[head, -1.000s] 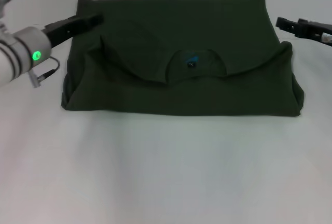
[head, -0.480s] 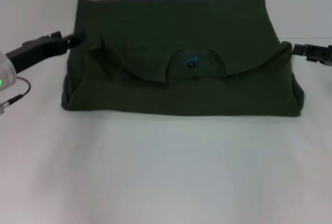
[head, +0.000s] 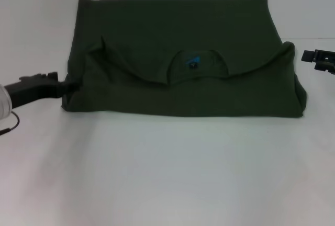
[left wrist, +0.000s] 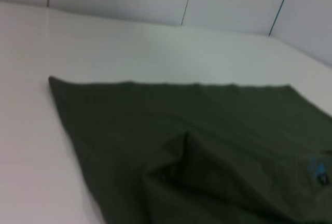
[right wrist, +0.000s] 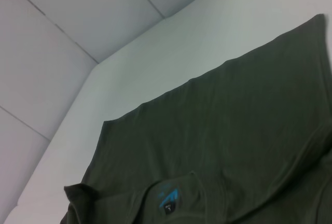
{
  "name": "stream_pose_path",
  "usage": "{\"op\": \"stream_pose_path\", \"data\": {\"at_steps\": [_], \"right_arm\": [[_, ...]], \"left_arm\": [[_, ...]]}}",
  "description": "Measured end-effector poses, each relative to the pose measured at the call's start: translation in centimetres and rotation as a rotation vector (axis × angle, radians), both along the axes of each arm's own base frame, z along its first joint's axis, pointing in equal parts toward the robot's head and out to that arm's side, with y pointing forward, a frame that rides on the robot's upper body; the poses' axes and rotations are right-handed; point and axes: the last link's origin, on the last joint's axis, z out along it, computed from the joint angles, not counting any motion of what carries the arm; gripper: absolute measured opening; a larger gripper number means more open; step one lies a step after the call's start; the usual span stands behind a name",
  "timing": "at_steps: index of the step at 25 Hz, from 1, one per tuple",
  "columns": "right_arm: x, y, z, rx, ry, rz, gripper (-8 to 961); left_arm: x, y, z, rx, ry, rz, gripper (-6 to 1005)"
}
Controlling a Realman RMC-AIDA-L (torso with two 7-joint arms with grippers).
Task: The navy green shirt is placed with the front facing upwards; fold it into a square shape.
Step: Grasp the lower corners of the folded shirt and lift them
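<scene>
The navy green shirt lies folded into a wide flat band on the white table, with its collar and small neck label facing up. The chest lettering is hidden. My left gripper is low at the shirt's near-left corner, at its edge. My right gripper is beyond the shirt's right edge, apart from the cloth. The left wrist view shows the shirt and its label. The right wrist view shows the shirt and its label.
The white table stretches wide in front of the shirt and on both sides. Pale panelled walls stand behind the table's far edge.
My left gripper has moved along the shirt's left edge from its far corner to its near corner. My right gripper has drawn back to the right and nearer. The shirt has not moved.
</scene>
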Motion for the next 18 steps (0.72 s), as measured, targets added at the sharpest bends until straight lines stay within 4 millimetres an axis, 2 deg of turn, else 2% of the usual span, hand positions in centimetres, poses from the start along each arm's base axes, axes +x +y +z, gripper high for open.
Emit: {"op": "stream_pose_path", "data": {"at_steps": [7,18], "right_arm": [[0.2,0.1,0.1,0.014,-0.003,-0.014,707],[0.7,0.1,0.2,0.039,-0.001,-0.038,707]], "left_arm": [[-1.3,-1.1,-0.4,-0.045,0.080,0.001,788],[-1.7,-0.9,-0.9,-0.050,0.196,-0.047,787]]}}
